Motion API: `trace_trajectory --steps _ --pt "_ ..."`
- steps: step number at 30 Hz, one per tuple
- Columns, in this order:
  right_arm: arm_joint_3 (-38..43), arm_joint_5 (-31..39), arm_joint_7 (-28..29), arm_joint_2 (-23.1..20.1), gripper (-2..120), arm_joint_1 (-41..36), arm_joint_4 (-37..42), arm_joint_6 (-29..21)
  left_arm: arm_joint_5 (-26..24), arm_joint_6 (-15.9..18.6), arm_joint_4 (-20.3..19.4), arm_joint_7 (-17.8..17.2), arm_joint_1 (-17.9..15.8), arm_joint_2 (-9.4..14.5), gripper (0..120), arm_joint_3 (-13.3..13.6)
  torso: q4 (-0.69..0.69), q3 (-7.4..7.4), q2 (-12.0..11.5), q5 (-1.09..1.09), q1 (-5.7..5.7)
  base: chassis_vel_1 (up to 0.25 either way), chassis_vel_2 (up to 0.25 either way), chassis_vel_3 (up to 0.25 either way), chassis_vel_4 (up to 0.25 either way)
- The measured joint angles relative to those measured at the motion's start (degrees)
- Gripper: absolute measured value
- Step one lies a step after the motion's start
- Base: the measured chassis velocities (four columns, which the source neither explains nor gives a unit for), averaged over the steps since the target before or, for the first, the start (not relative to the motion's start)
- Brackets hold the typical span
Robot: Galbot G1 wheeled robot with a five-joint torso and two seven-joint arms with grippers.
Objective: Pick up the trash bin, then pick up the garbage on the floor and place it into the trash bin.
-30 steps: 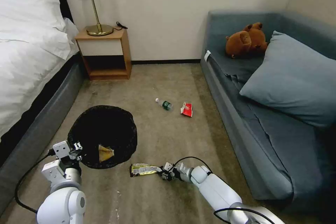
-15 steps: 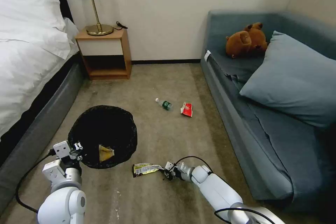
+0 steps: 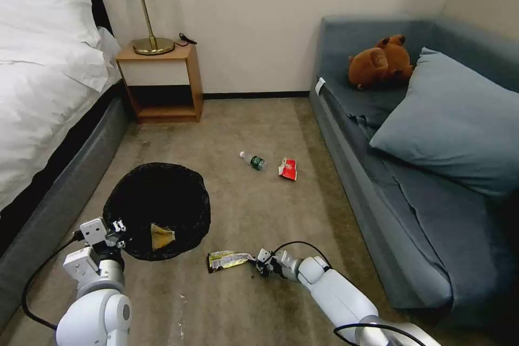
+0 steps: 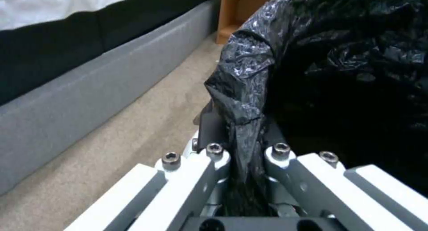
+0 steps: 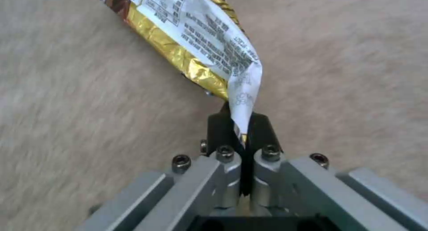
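The trash bin (image 3: 157, 208) with its black bag hangs at lower left, and my left gripper (image 3: 118, 238) is shut on the bag's near rim (image 4: 243, 100). A tan crumpled paper piece (image 3: 162, 236) lies inside the bin. My right gripper (image 3: 258, 266) is shut on one end of the yellow snack wrapper (image 3: 227, 260), which trails just above the floor (image 3: 259, 211) right of the bin; the right wrist view shows the wrapper (image 5: 196, 47) pinched between the black pads. A small clear bottle (image 3: 253, 160) and a red-and-white packet (image 3: 288, 168) lie farther off on the carpet.
A bed (image 3: 48, 97) runs along the left and a blue sofa (image 3: 421, 173) along the right, with a pillow and a brown plush toy (image 3: 380, 62) on it. A wooden nightstand (image 3: 162, 84) with a lamp stands at the back wall.
My right gripper has drawn the snack wrapper slightly to the right and a little up. The left gripper and bin have barely moved.
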Motion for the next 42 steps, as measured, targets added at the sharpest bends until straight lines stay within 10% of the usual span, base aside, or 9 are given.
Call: trace_trajectory --steps 42 --pt "16.1 12.9 14.7 -2.9 0 -8.1 17.3 3.1 -1.9 -2.3 8.5 1.1 -3.0 1.0 3 -0.3 0.01 0.0 0.0 0.01 0.0 0.0 0.0 0.0 0.0"
